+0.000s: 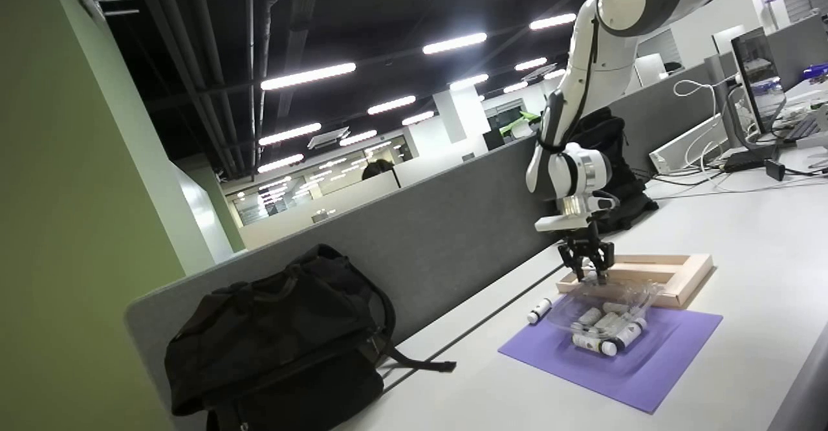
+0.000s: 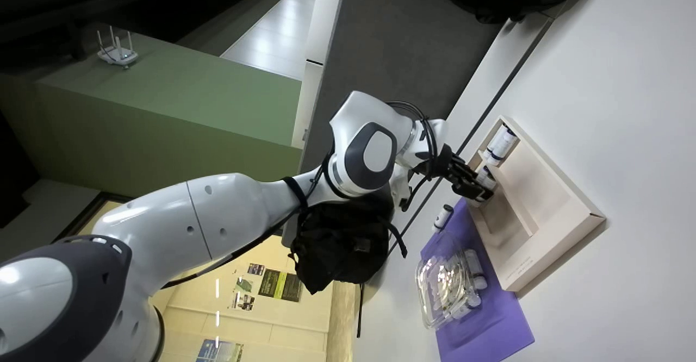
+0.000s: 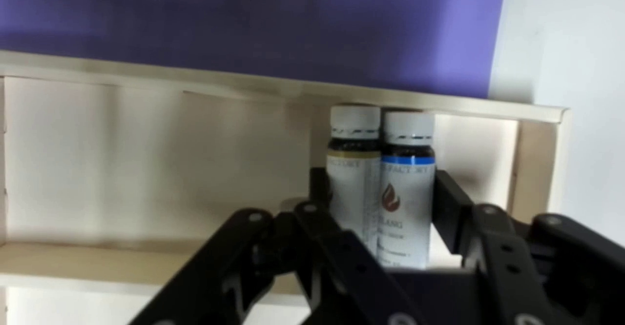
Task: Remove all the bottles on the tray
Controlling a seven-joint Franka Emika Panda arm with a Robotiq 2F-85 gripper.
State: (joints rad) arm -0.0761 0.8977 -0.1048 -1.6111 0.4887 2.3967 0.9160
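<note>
In the wrist view my gripper (image 3: pixel 381 188) has its fingers against the outer sides of two white-labelled bottles, one with a gold band (image 3: pixel 352 183) and one with a blue band (image 3: pixel 406 193). They stand side by side within the wooden tray (image 3: pixel 146 259); whether they touch its floor is unclear. In both exterior views the gripper (image 1: pixel 590 278) (image 2: pixel 474 183) is at the tray (image 1: pixel 692 279) (image 2: pixel 560 174). In an exterior view, bottles (image 2: pixel 501 143) lie in the tray's end compartment. Several bottles (image 1: pixel 626 335) are in or around a clear plastic container (image 1: pixel 557 311).
A single bottle (image 1: pixel 539 311) lies on the table beside the purple sheet (image 1: pixel 686 347). The clear container (image 2: pixel 427 291) stands on that sheet, next to the tray. A grey partition (image 1: pixel 453 269) runs along the table's edge. Black backpacks (image 1: pixel 278 347) (image 2: pixel 348 242) stand by it.
</note>
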